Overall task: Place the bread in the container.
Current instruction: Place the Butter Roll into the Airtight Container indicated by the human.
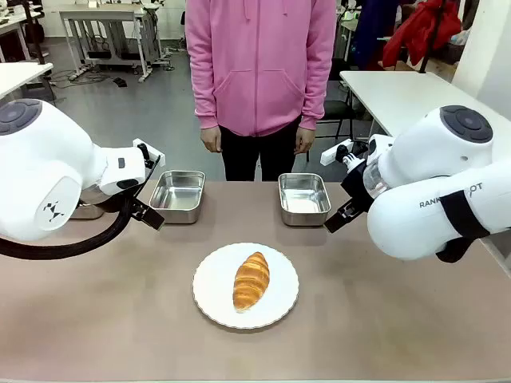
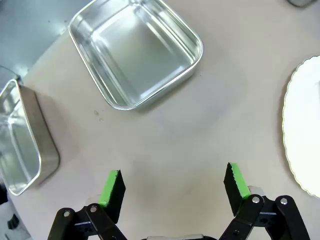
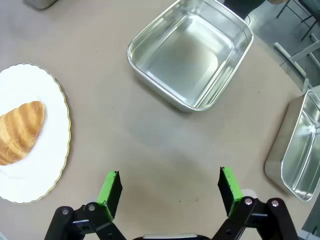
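The right arm [image 1: 431, 199] read "RANK". One bread [image 1: 251, 279] lay on one plate [image 1: 209, 297] near four pans [image 1: 177, 195]; both jaws stood apart.

Bench [image 1: 120, 319] bare across the lower frame, all round the plate [image 1: 209, 299]. Bread [image 1: 251, 280] open from above and both sides. Left pan [image 1: 177, 194] and right pan [image 1: 303, 197] sit mid-frame, clear gap between. Both pans empty, open-topped. Left arm [image 1: 48, 175], right arm [image 1: 431, 199] crowd the side edges. Person [image 1: 259, 64] blocks top centre.
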